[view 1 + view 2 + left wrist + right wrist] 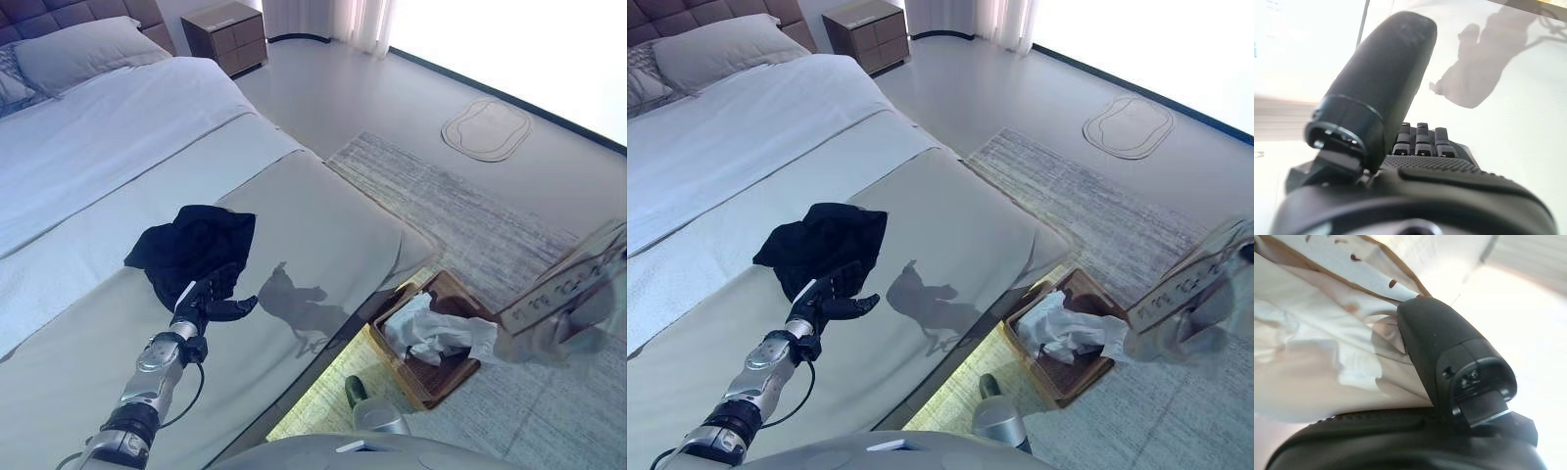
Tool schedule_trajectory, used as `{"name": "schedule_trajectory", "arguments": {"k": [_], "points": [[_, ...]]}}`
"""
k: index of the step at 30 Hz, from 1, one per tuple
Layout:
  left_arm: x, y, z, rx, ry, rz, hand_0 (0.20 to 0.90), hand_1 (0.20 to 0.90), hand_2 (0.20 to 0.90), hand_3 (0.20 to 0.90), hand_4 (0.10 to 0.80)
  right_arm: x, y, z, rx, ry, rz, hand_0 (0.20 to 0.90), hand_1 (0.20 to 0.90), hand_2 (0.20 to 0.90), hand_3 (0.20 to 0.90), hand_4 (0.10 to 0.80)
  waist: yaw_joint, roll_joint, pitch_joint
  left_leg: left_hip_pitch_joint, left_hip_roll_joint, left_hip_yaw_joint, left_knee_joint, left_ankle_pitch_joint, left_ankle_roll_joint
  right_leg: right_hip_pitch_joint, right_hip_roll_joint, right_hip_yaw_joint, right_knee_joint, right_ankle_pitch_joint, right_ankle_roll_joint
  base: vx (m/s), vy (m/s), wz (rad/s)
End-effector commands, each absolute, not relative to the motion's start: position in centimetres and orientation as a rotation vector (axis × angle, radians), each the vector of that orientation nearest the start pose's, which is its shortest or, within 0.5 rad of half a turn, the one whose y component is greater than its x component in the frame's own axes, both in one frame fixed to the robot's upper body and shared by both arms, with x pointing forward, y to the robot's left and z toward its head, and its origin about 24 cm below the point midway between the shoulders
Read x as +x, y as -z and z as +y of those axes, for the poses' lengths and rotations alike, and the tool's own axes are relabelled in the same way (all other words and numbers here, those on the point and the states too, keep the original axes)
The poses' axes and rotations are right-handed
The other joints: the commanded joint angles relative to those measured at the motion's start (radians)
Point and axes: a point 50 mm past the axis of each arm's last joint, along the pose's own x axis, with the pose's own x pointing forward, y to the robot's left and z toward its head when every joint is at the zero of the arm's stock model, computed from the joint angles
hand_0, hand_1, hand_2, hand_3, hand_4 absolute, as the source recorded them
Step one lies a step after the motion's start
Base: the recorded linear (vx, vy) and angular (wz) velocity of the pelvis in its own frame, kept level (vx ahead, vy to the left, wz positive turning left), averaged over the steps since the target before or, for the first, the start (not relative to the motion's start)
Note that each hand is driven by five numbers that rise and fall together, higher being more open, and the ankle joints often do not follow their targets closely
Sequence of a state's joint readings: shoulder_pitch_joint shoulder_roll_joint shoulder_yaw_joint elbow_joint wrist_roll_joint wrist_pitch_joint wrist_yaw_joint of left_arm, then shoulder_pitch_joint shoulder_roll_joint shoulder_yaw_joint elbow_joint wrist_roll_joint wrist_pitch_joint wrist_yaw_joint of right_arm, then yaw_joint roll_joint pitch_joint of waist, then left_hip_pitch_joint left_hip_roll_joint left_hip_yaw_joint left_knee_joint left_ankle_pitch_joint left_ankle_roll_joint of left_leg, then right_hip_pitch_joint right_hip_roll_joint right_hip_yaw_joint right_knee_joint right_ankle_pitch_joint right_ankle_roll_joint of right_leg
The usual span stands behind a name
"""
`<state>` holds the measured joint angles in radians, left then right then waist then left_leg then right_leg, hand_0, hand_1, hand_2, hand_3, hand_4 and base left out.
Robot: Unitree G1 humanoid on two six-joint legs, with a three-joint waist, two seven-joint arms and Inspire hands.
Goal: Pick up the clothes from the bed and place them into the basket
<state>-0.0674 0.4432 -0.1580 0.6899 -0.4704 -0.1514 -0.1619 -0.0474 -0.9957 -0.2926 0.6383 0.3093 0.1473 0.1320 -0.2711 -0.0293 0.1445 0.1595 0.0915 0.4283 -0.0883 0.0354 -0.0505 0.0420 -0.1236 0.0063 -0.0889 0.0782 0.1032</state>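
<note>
A black garment (196, 245) lies crumpled on the bed's grey cover (323, 225). My left hand (211, 299) is open just in front of the garment, its fingertips at the garment's near edge, holding nothing; its thumb (1381, 83) stands out over the cover. My right hand (586, 315) is at the far right above the floor, shut on a white cloth (441, 335) with dark print. The cloth hangs to the right of the brown basket (436, 384) on the floor beside the bed. The thumb (1449, 347) presses on the cloth (1317, 347).
Pillows (83, 47) lie at the head of the bed and a brown nightstand (227, 32) stands beyond it. A grey rug (470, 211) lies under the basket. An oval mat (487, 129) lies on the floor further off.
</note>
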Motion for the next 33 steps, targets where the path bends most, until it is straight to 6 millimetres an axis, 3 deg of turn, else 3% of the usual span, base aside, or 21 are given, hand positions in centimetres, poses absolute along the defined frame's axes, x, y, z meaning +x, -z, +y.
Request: {"name": "schedule_trajectory", "arguments": {"k": [1,12,22,33], "points": [[25.3,2.3,26.3,0.059,0.027,0.312,0.9,0.9,0.9,0.9,0.8,22.6,-16.6,-45.3,-0.558,0.566,0.195,0.3,0.3,0.3,0.2,0.1,0.053,-0.019,-0.038,0.027,0.024,-0.041,0.122,-0.162,0.012,-0.072,0.024,-0.062,0.09,-0.018,0.024,-0.026,-0.017,0.06],[25.8,1.9,25.3,0.055,0.069,0.308,0.9,0.9,0.9,0.9,0.8,23.6,-12.3,-43.5,-0.525,0.483,0.286,0.3,0.3,0.3,0.2,0.1,0.071,0.002,-0.023,0.026,0.017,-0.051,0.113,-0.157,0.01,-0.066,0.016,-0.088,0.092,-0.02,0.028,-0.022,-0.014,0.08],[26.0,1.4,25.4,0.064,0.065,0.296,0.9,0.9,0.9,0.9,0.8,21.9,-6.8,-43.4,-0.482,0.49,0.474,0.3,0.3,0.3,0.2,0.1,0.097,0.011,-0.009,0.023,0.011,-0.062,0.11,-0.151,0.013,-0.059,0.007,-0.11,0.09,-0.018,0.03,-0.007,-0.026,0.06],[26.0,1.1,25.4,0.065,0.084,0.286,0.9,0.9,0.9,0.9,0.8,20.7,-4.7,-43.8,-0.45,0.571,0.57,0.3,0.3,0.3,0.2,0.1,0.113,0.025,-0.001,0.019,0.006,-0.068,0.107,-0.147,0.015,-0.059,0.0,-0.12,0.087,-0.015,0.029,-0.001,-0.007,0.04]]}}
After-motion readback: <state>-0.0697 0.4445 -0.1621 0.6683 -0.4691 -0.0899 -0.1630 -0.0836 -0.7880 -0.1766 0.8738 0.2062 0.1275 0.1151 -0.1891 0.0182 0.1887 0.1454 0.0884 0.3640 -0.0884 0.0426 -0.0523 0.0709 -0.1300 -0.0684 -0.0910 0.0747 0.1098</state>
